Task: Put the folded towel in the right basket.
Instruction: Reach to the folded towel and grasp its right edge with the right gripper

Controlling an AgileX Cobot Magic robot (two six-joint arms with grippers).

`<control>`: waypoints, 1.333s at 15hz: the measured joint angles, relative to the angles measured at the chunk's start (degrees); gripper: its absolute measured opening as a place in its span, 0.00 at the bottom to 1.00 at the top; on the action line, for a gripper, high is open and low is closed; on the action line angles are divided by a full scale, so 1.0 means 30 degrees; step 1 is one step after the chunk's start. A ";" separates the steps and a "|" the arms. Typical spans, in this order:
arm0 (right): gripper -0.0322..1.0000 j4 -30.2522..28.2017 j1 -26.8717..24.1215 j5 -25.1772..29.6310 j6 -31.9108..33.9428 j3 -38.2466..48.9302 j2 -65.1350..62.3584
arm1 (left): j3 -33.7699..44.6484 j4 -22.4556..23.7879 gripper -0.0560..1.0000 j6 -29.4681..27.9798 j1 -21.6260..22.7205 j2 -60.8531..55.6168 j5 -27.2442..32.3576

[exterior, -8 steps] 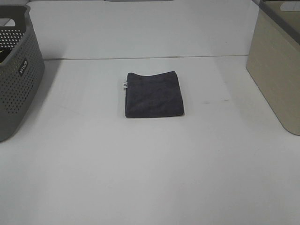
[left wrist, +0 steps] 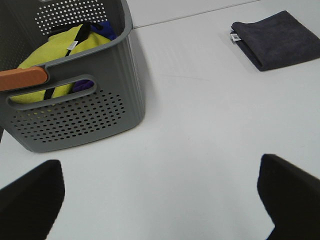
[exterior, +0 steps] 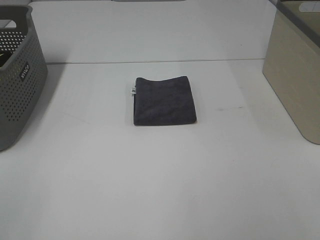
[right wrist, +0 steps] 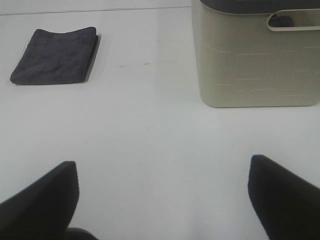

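Your right gripper (right wrist: pixel 162 200) is spread wide, empty, ready to pick. The folded towel (right wrist: pixel 54 56) lies flat well ahead, to its left; right basket (right wrist: pixel 250 65) nearer ahead. Your left gripper (left wrist: pixel 160 200): equally wide, empty.

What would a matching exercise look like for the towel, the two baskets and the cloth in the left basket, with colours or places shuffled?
Column one:
1. folded towel
2. left basket
3. right basket
4. cloth in the left basket

Column two:
A. beige
B. yellow
C. flat on the table between the baskets
D. grey, perforated

Pairs: 1-C, 2-D, 3-A, 4-B.
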 joint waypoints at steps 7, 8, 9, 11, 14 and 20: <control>0.85 0.0000 0.0000 0.0000 0.0000 0.0000 0.0000 | 0.0000 0.0000 0.99 0.0000 0.0000 0.0000 0.0000; 0.85 0.0000 0.0000 0.0000 0.0000 0.0000 0.0000 | 0.0000 0.0000 0.99 0.0000 0.0000 0.0000 0.0000; 0.85 0.0000 0.0000 0.0000 0.0000 0.0000 0.0000 | 0.0000 0.0000 0.99 0.0000 0.0000 0.0000 0.0000; 0.85 0.0000 0.0000 0.0000 0.0000 0.0000 0.0000 | 0.0000 0.0000 0.99 0.0000 0.0000 0.0000 0.0000; 0.85 0.0000 0.0000 0.0000 0.0000 0.0000 0.0000 | 0.0000 0.0000 0.99 0.0000 0.0000 0.0000 0.0000; 0.85 0.0000 0.0000 0.0000 0.0000 0.0000 0.0000 | 0.0000 0.0000 0.99 0.0000 0.0000 0.0000 0.0000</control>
